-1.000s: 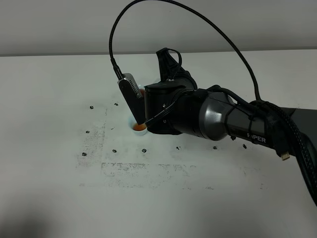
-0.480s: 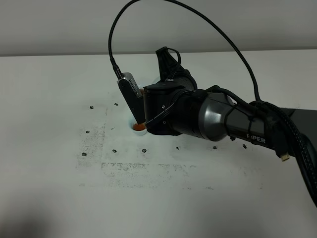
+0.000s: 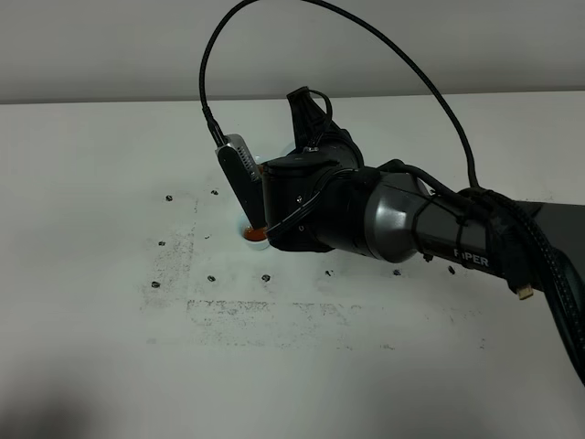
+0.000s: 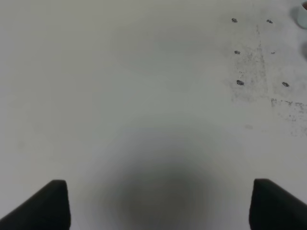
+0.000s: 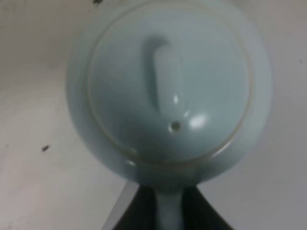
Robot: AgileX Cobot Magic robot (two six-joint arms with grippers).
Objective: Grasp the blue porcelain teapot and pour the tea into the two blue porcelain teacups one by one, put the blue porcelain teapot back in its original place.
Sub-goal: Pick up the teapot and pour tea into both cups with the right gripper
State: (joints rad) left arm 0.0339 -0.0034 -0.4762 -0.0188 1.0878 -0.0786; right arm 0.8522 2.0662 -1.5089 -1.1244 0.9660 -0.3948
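In the right wrist view the pale blue teapot (image 5: 168, 91) fills the frame, seen from above with its knobbed lid on. My right gripper (image 5: 168, 213) is shut on its loop handle. In the exterior view my right arm (image 3: 384, 215) reaches across the middle and hides the teapot. One small teacup (image 3: 251, 236) with orange tea peeks out at the arm's left edge. A bit of the second teacup (image 3: 263, 166) shows behind the wrist camera. My left gripper (image 4: 163, 206) is open and empty over bare table; a cup's edge (image 4: 303, 14) shows far off.
The white table (image 3: 110, 302) has scuffed grey marks and several small dark specks (image 3: 211, 278) around the cups. A black cable (image 3: 366, 27) arcs high over the right arm. A dark shadow lies at the table's front left corner.
My right arm with the teapot has hardly moved, covering about as much of the near teacup as before. The left gripper shows no visible change.
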